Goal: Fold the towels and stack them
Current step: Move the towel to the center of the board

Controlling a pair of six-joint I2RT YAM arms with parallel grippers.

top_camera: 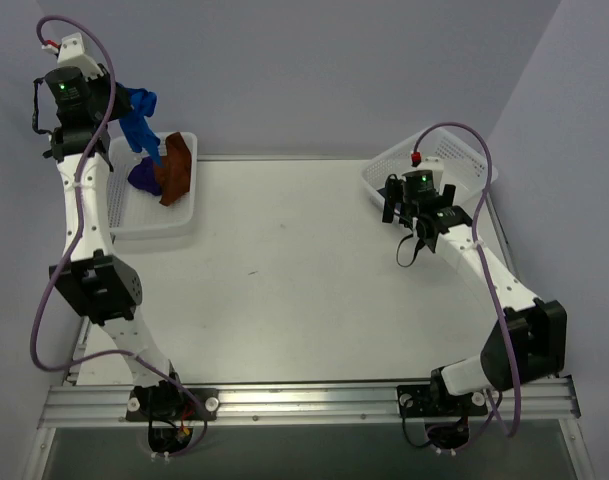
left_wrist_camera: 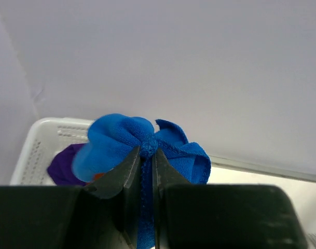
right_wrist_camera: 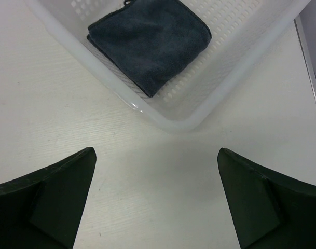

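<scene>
I've got the white bench (top_camera: 284, 280) here, left basket (top_camera: 156, 226) sitting at its far-left side, right basket (top_camera: 454, 150) at the far-right corner.

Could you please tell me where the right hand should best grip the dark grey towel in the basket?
Pinch the dark grey towel at its near corner, coming straight down from above: it lies flat inside the basket, whose walls likely block a sideways approach by the right hand.

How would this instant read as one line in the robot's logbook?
left gripper: shut on crumpled blue towel, above left white plastic basket | right gripper: open, empty | folded dark grey towel: in right white basket
</scene>
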